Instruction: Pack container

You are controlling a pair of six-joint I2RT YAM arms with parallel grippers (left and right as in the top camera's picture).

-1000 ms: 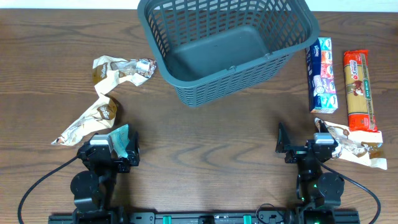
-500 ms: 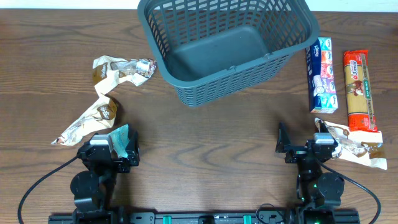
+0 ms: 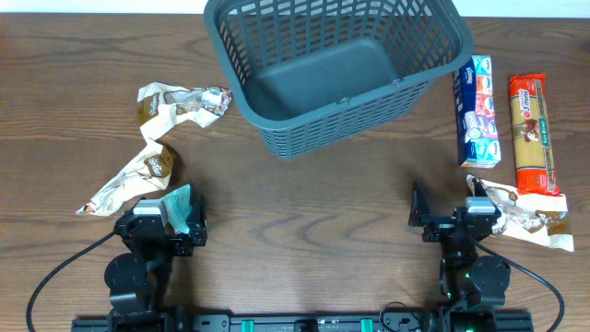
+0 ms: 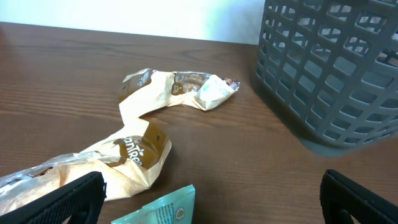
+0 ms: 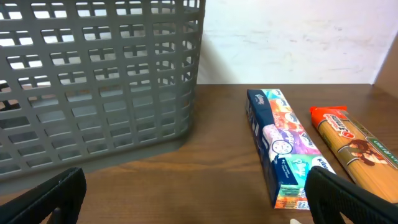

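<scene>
The container (image 3: 341,115), a large dark grey lattice basket, stands empty at the back centre. It also shows in the left wrist view (image 4: 336,68) and the right wrist view (image 5: 93,81). My left gripper (image 3: 166,221) is open at the front left, and a teal packet (image 3: 182,205) lies on the table between its fingers (image 4: 208,202). My right gripper (image 3: 452,219) is open and empty at the front right, its fingers (image 5: 199,199) wide apart. A blue tissue pack (image 3: 477,111) and an orange pasta packet (image 3: 535,134) lie right of the basket.
A crumpled beige snack strip (image 3: 152,138) lies left of the basket and shows in the left wrist view (image 4: 143,137). A crumpled white and brown wrapper (image 3: 521,217) lies just right of my right gripper. The tissue pack (image 5: 280,146) and pasta packet (image 5: 351,140) lie ahead of it.
</scene>
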